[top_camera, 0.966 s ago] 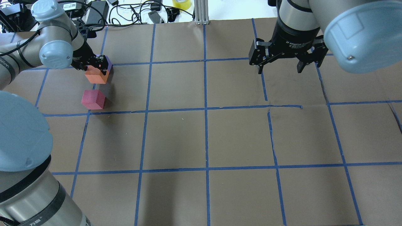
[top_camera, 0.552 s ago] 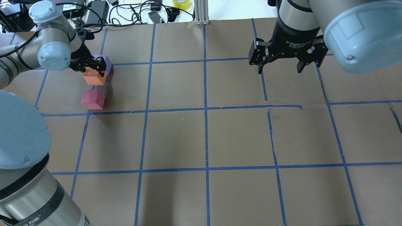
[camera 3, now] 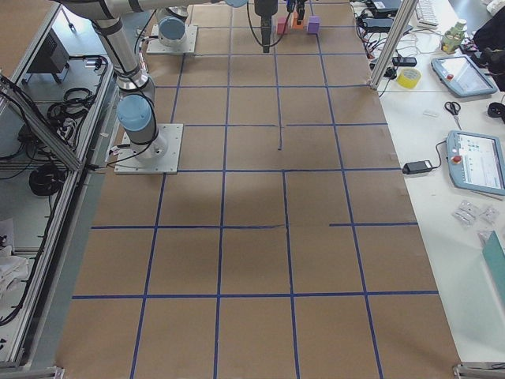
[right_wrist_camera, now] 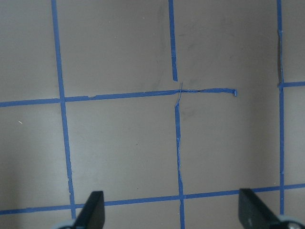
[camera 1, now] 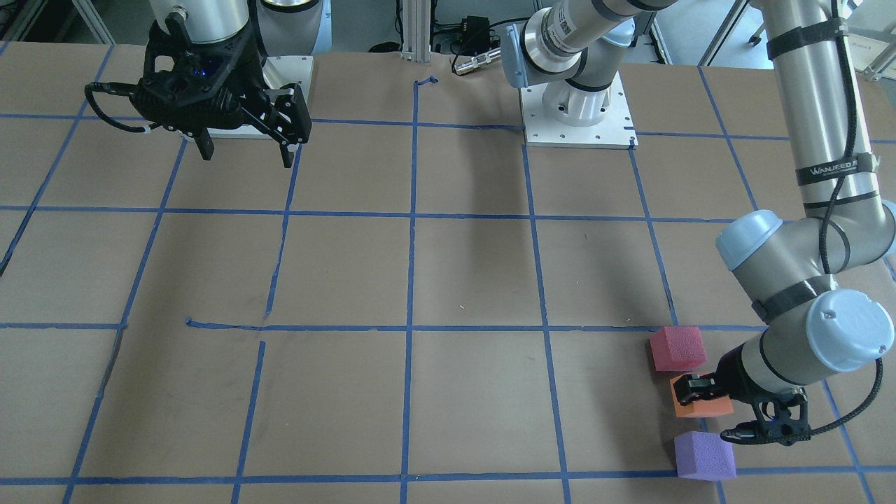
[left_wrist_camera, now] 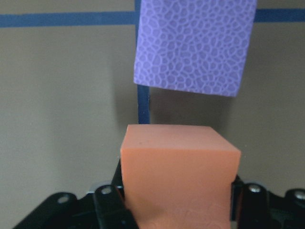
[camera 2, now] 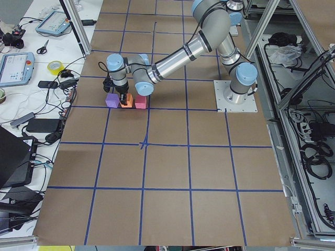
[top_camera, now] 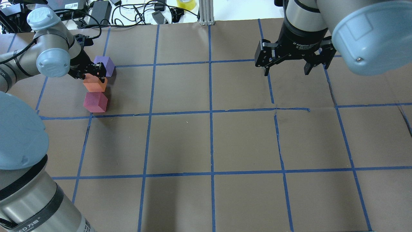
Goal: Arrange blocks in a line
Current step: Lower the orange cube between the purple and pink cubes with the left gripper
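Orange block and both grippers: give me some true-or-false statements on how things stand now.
1. The left gripper is shut on the orange block. True.
2. The orange block is between the purple block and the pinkish-red block. True.
3. The right gripper holds the purple block. False: the right gripper is open and empty, far from the blocks.
4. The purple block is stacked on the orange block. False: it lies on the table beside it, apart.

Orange block (top_camera: 95, 85), pinkish-red block (top_camera: 95, 102), purple block (top_camera: 106, 64); brown table (top_camera: 180, 141), blue tape grid (top_camera: 211, 141).
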